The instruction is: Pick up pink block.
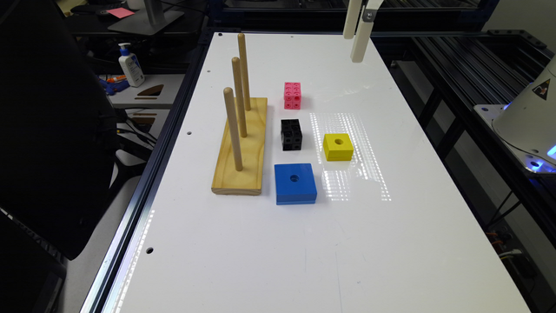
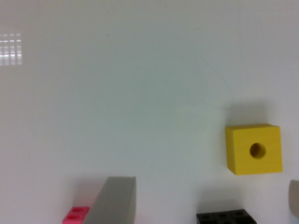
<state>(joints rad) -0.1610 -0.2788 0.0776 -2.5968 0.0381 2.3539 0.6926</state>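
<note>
The white surface (image 1: 269,243) carries a small pink plastic block (image 1: 292,95) at upper centre in the exterior view, just behind a black studded cube (image 1: 291,134). In the wrist view, the released fingers (image 2: 201,200) only seem to straddle that black cube (image 2: 224,217); descending here would meet bare table, with the pink block (image 2: 76,215) outside them.

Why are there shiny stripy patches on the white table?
Exterior view: glare from overhead light on the glossy table, a striped patch beside the yellow block. Wrist view: a smaller striped glint on the table, a soft shadow by the yellow block, and everything slightly blurry.
</note>
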